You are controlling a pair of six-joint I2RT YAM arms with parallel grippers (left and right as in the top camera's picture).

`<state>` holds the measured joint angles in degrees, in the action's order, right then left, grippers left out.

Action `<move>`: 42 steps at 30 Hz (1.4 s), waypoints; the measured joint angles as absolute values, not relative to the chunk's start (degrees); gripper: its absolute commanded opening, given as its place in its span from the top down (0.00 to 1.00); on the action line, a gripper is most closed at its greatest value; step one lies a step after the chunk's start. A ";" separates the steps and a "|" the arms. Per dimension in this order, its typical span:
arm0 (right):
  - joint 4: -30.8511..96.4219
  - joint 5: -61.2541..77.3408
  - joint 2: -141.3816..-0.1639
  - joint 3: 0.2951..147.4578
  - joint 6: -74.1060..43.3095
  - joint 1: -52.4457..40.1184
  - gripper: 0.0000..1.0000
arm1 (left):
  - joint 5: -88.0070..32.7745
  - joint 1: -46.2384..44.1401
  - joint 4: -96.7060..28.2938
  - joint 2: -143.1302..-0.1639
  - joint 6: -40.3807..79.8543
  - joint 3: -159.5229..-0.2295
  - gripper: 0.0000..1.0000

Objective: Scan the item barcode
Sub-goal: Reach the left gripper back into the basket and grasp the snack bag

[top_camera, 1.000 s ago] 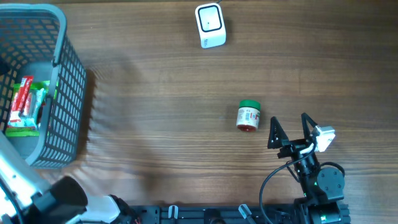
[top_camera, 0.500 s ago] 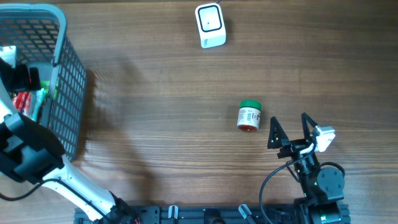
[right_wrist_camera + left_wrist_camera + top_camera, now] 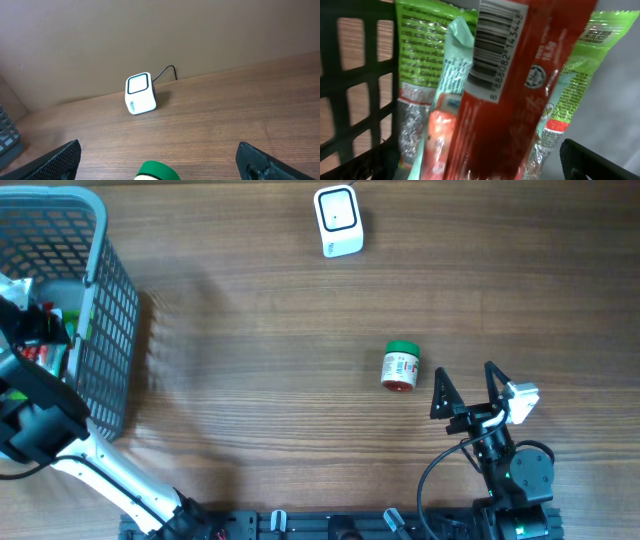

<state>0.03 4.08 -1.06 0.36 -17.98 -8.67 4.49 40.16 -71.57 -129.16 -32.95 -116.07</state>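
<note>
Fingers of my left gripper (image 3: 485, 162) hung spread just above the red packet (image 3: 505, 85) in the basket (image 3: 100, 300), its barcode up and long axis running between them, while my right gripper (image 3: 465, 385), equally wide, sat well apart near the jar (image 3: 400, 367).

Matt, grained wood table (image 3: 260, 320), grey plastic lattice basket (image 3: 112, 320), glossy crinkled plastic packets (image 3: 520, 100), smooth white plastic scanner (image 3: 338, 220) with a shiny face.
</note>
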 measured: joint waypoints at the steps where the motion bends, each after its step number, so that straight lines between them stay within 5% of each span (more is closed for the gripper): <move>1: 0.03 4.05 -1.06 0.36 -17.98 -8.67 0.00 | 4.08 40.34 -71.46 -129.58 -33.17 -116.07 0.00; 42: 0.03 4.05 -1.06 0.36 -17.98 -8.67 0.00 | 0.54 40.69 -59.33 -129.10 -37.91 -104.44 0.00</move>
